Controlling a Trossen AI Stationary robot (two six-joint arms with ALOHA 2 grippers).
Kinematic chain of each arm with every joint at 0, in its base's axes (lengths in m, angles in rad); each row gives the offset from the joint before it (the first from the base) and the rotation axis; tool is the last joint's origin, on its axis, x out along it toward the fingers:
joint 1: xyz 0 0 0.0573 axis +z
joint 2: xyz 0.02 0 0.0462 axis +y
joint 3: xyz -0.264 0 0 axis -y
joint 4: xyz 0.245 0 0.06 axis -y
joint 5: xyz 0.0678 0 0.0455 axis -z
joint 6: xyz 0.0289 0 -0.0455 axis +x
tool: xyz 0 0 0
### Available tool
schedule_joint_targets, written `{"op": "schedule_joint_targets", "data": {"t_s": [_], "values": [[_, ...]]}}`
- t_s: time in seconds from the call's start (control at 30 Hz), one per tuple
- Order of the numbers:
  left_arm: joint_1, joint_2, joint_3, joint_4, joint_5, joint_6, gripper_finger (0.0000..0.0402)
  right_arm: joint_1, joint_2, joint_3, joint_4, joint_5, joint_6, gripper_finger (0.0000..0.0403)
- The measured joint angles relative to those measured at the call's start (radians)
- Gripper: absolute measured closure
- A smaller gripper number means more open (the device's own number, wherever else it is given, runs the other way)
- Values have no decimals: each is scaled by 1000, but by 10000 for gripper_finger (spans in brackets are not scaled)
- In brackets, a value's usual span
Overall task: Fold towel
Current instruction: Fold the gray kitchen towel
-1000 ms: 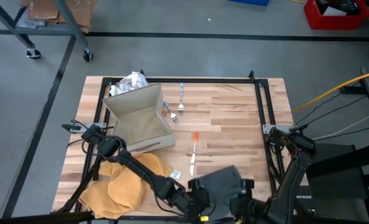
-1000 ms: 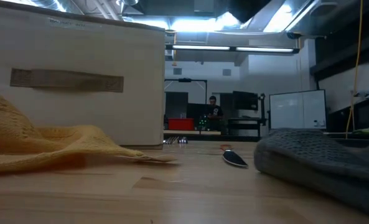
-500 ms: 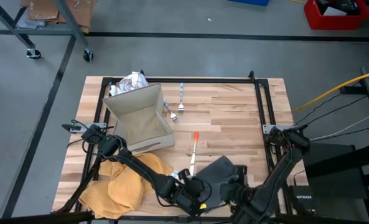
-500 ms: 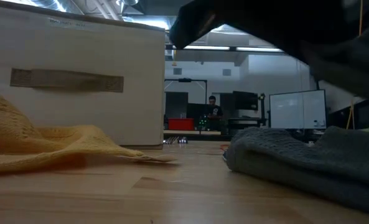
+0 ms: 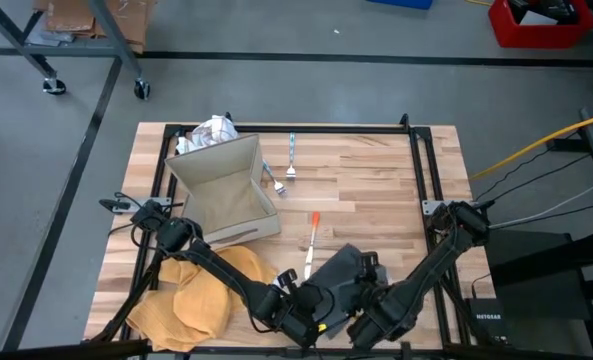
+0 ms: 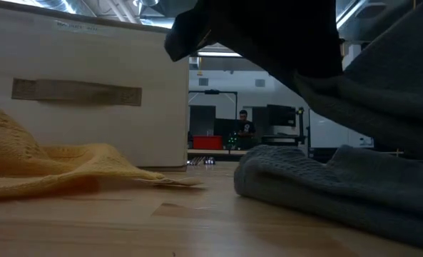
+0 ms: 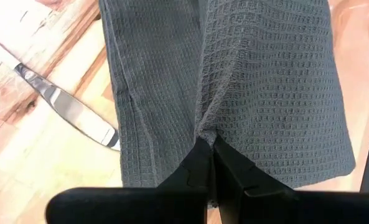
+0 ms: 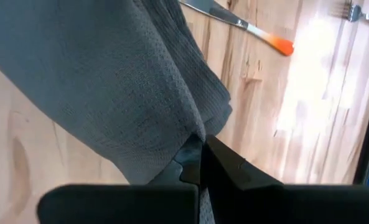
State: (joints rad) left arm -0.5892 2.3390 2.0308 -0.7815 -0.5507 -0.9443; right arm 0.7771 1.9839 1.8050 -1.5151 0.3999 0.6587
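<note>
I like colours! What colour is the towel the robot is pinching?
The towel is dark grey with a waffle weave, clearest in the left wrist view.

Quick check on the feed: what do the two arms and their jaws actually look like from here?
Both arms are dark, slim, jointed links. The left gripper and right gripper end in flat black angular fingers tapering to thin tips. The left arm shows a small yellow marking near its wrist; thin dark cables trail from each base.

The high view looks straight down on the whole table [image 5: 376, 170]. The low view sits at tabletop height, facing the room beyond. Both wrist views look closely at the grey towel [image 7: 265, 93], shared with the other two.
</note>
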Motion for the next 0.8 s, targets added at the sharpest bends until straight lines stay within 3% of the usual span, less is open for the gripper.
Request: {"op": "schedule_joint_targets", "data": {"t_s": [0.3,0.8], "values": [[-7,0,0,-3,1,-24,401,-27,0,0,5,-2,-149,388],[-40,-3,1,44,-89,-39,401,10,-155,-1,124,5,-142,388]]}}
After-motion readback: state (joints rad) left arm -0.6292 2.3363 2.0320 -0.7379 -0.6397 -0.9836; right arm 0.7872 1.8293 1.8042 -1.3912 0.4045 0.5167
